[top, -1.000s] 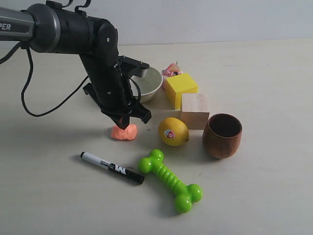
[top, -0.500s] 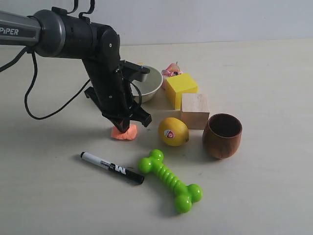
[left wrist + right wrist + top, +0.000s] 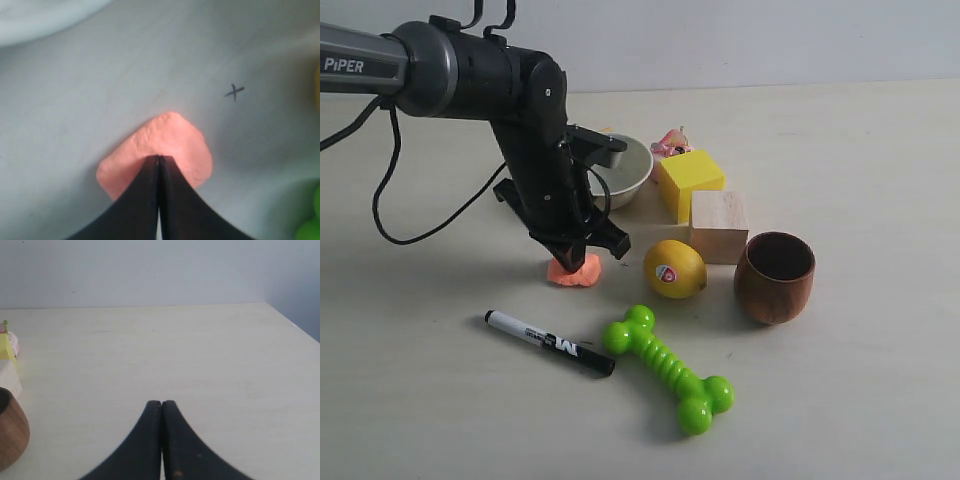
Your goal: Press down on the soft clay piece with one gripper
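The soft clay piece is a salmon-orange lump on the table, left of the lemon. My left gripper points straight down with its jaws shut, and its tip rests on top of the clay. In the left wrist view the shut tip sits on the clay, whose surface spreads out flat around it. My right gripper is shut and empty over bare table; it does not show in the exterior view.
A yellow lemon lies right of the clay. A black marker and a green bone toy lie in front. A white bowl, yellow block, wooden block and brown cup stand behind and right.
The left arm has come down; its shut tip went from just above the clay to pressing on it, and the lump looks lower and flatter.
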`<action>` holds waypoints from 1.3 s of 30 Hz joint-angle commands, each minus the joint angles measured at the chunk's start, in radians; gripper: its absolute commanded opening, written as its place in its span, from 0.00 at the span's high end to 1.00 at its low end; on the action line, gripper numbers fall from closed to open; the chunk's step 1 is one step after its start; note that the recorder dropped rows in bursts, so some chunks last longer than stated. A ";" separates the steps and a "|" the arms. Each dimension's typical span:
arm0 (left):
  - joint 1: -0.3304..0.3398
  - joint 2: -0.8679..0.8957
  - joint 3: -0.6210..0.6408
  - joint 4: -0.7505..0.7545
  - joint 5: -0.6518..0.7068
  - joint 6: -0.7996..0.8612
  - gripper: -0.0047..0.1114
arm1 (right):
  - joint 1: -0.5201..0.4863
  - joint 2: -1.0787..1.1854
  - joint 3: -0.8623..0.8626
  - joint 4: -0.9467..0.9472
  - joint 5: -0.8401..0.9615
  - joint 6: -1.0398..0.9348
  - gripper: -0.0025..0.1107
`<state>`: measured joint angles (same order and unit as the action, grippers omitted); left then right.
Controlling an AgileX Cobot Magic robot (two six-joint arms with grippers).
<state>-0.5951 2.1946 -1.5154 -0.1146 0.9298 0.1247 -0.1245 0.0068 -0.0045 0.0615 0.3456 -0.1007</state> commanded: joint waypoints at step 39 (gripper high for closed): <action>-0.003 0.229 0.015 -0.001 -0.004 -0.017 0.96 | -0.004 -0.007 0.004 -0.002 -0.007 -0.003 0.98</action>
<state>-0.5931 2.2694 -1.5627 -0.1222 0.9800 0.1169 -0.1245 0.0068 -0.0045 0.0615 0.3456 -0.1007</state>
